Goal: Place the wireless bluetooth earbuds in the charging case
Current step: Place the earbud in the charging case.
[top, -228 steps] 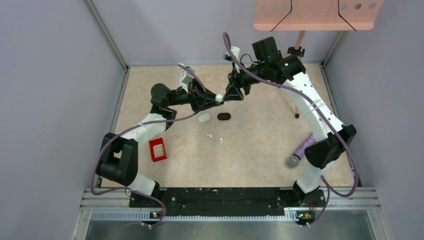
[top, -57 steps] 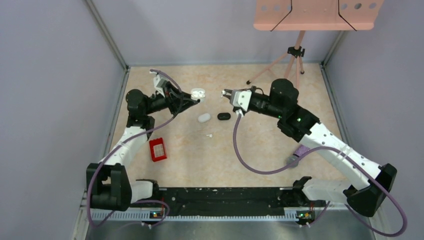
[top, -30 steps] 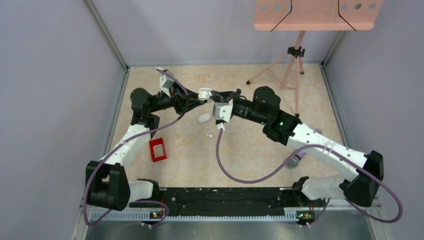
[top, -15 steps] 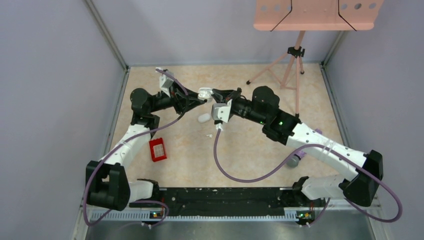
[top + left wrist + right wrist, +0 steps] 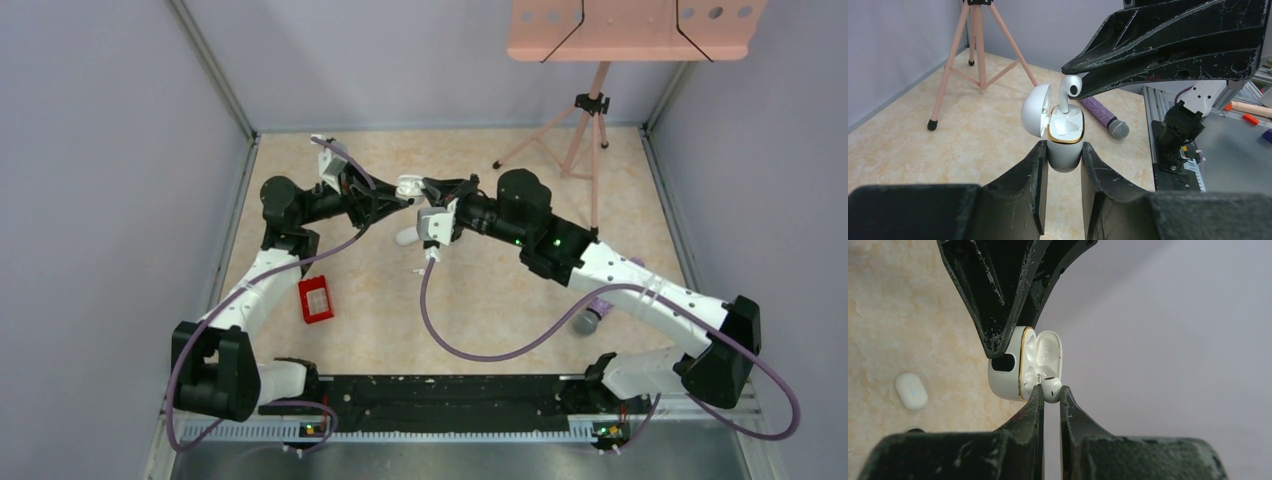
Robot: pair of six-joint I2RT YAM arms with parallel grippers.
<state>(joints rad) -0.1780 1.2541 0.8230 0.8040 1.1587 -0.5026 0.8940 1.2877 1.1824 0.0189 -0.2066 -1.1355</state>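
Note:
A white charging case [image 5: 1066, 131] with a gold rim, its lid swung open, stands upright with my left gripper [image 5: 1064, 156] shut on its body. A white earbud [image 5: 1071, 87] is upright over it, its stem reaching down into the case's well and its head above the rim. My right gripper [image 5: 1052, 391] is shut on that earbud's head [image 5: 1052, 388], right against the case [image 5: 1005, 375]. In the top view both grippers meet in mid-air at the case [image 5: 408, 187].
A second, shut white case [image 5: 911, 390] lies on the table below. A red box [image 5: 316, 299] lies at the left, a purple microphone [image 5: 590, 315] at the right and a pink tripod [image 5: 585, 120] at the back right.
Two seconds ago my right gripper was apart from the case; it has come left to it with the earbud. Over the last second both arms have barely shifted.

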